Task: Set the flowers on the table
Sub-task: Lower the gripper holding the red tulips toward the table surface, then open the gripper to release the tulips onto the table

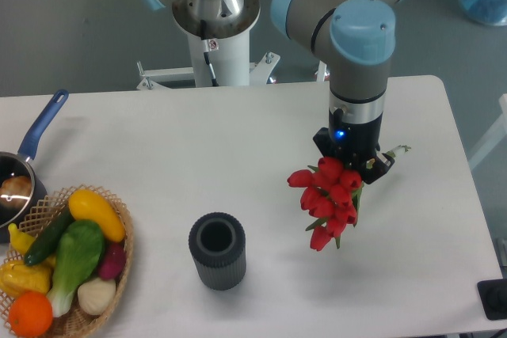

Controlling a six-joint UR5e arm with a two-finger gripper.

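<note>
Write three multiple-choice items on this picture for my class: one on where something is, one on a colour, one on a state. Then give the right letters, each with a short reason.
1. Where does the basket stand?
A. at the table's near left corner
B. right of the vase
C. under the arm

2. What colour are the flowers' heads?
A. yellow
B. red
C. white

3. What state is the vase in?
A. lying on its side
B. upright with flowers inside
C. upright and empty

Answers:
1 A: the basket sits at the lower left of the view, with the pan just behind it.
2 B: the tulip heads below the claw are all red.
3 C: its open mouth faces up and shows nothing inside; the claw holds the flowers off to the right of it.
</note>
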